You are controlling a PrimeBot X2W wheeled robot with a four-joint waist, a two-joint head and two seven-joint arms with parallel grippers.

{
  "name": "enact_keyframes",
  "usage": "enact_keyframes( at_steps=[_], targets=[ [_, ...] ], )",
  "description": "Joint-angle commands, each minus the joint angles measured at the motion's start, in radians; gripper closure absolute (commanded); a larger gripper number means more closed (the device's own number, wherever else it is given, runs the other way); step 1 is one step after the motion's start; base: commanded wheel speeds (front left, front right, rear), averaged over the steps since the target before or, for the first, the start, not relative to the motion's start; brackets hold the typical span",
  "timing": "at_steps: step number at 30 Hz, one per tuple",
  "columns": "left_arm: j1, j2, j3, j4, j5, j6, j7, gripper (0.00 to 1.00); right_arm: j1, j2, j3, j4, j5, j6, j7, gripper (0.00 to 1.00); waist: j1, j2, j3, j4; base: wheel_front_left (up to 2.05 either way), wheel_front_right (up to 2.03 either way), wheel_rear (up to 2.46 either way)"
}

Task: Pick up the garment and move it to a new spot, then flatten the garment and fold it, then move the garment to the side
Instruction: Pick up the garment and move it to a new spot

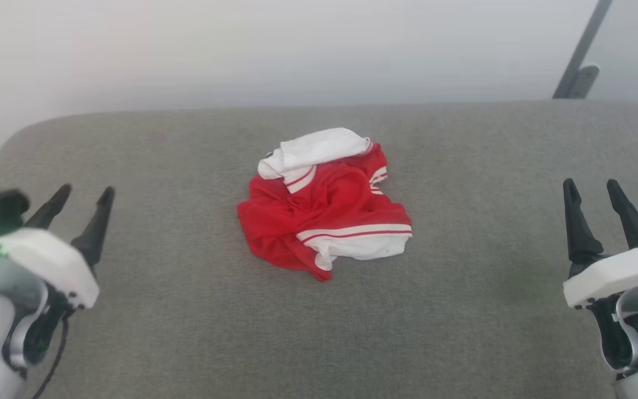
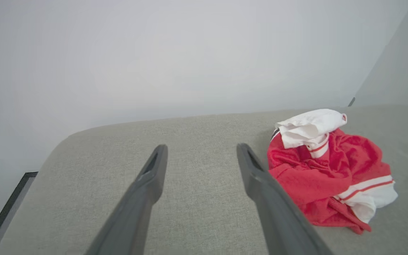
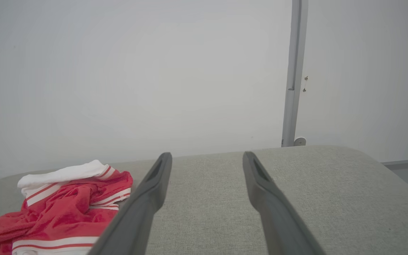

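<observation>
- the red jersey [image 1: 324,205], white sleeves and striped trim showing, lies crumpled in a heap mid-way across the grey fabric surface [image 1: 186,332]
- left gripper [image 1: 86,193]: fingers spread wide, holding nothing, well apart from the jersey
- right gripper [image 1: 591,185]: equally wide and empty, on the opposite side

The crumpled red-and-white cloth jersey [image 1: 324,216] is soft, perhaps mesh-knit; the grey woven-fabric surface [image 1: 186,332] under it is matt and coarse.

The crumpled mesh jersey [image 1: 324,216] was bright red with white sleeves and red-and-white striped trim. The padded woven surface [image 1: 186,332] was heathered grey. The smooth wall [image 1: 241,55] behind was plain white.
</observation>
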Motion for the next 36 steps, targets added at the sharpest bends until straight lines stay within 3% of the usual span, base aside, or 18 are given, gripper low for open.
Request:
enact_keyframes(
  at_steps=[1,15,36],
  targets=[
    [0.036,0.008,0.018,0.003,-0.008,0.009,-0.037,0.0,0.015,-0.006,-0.001,-0.003,0.002,0.0,0.002,0.0,0.0,-0.0001,-0.019,0.02,0.0,0.0,0.0],
    [0.224,0.014,0.104,0.04,-0.065,0.029,-0.188,0.0,0.061,-0.011,-0.025,-0.016,0.004,0.0,0.002,0.0,0.0,-0.0001,-0.05,0.058,0.0,0.0,0.0],
    [0.269,0.024,0.124,0.022,-0.084,0.036,-0.219,0.0,0.114,0.006,-0.027,-0.02,0.005,0.0,-0.008,0.0,0.0,-0.0001,-0.064,0.046,0.0,0.0,0.0]
  ],
)
